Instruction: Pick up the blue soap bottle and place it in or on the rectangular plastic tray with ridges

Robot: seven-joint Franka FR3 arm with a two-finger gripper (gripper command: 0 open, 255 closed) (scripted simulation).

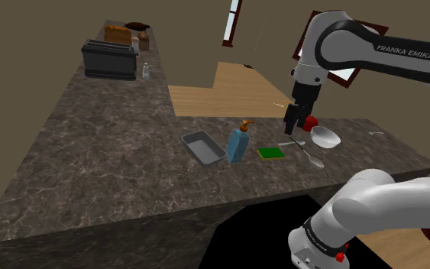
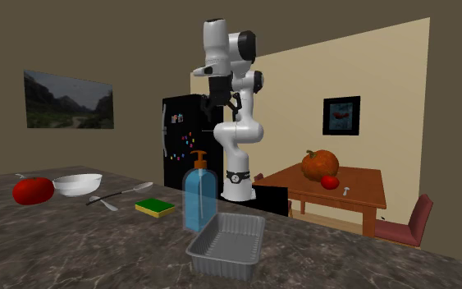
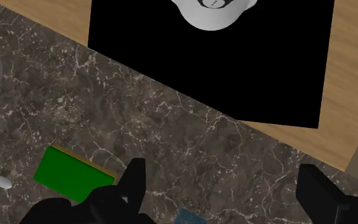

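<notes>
The blue soap bottle [image 1: 237, 144] with an orange pump stands upright on the dark marble counter, just right of the grey ridged tray [image 1: 203, 147] in the shoulder view. In the second exterior view the bottle [image 2: 198, 197] stands right behind the tray [image 2: 228, 243]. My gripper [image 1: 290, 130] hangs well above the counter, beside the green sponge [image 1: 270, 153] and to the right of the bottle. Its fingers [image 3: 133, 181] stand wide apart, open, with nothing between them. A sliver of the bottle's top [image 3: 190, 217] shows below the gripper [image 3: 225, 191].
A white bowl [image 1: 325, 137], a spoon [image 1: 308, 155] and a red fruit [image 1: 310, 122] lie right of the sponge. A toaster [image 1: 108, 59] stands at the counter's far end. A wooden table [image 2: 336, 185] with a pumpkin stands behind the counter in the second exterior view.
</notes>
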